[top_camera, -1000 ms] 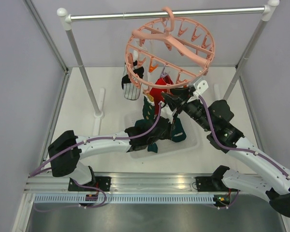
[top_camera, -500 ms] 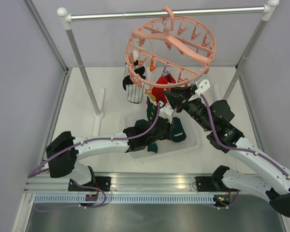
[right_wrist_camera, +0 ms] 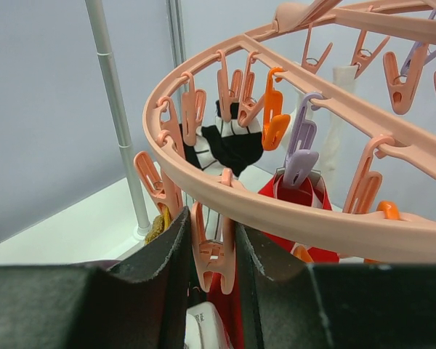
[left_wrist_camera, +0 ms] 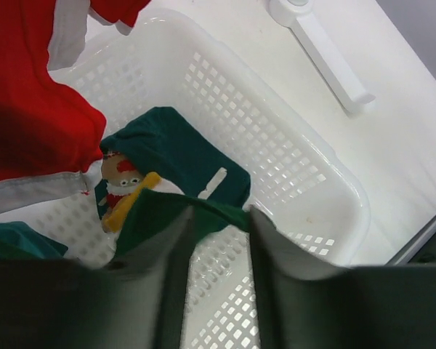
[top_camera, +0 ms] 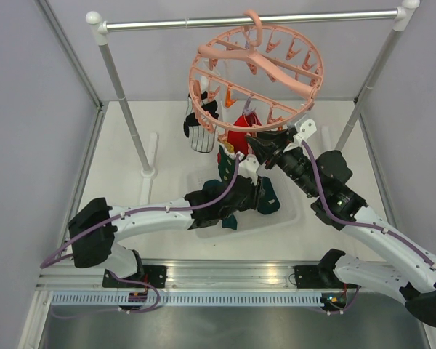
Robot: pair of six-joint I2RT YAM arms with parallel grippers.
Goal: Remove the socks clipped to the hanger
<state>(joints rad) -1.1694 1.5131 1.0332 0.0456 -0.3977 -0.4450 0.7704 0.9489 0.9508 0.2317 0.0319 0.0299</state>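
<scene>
**Right jaws on a clip, left jaws low over the tray**

The right jaws are closed on one salmon-pink clip dangling from the near rim of the hanger, a smooth round plastic ring. The left jaws stand a narrow gap apart, with perforated white plastic showing through the gap. Soft teal knit crosses their tips, and I cannot tell whether they pinch it.

Overhead, the hanger hooks over the silver metal rail at 12 o'clock. Three socks hang from it:
- a striped sock, white with thin black lines, at the ring's 8 o'clock
- a red sock at 6 o'clock
- a hanging teal sock lower, toward 7 o'clock

The tray sits on the white bench at 6 o'clock from the ring.

Only the left wrist view shows the tray's grid of small holes and a teal sock lying inside it with a small Santa figure. Only the right wrist view shows the clips up close, each moulded in plastic. There a purple clip holds the red sock and an orange clip hangs beside it.
</scene>
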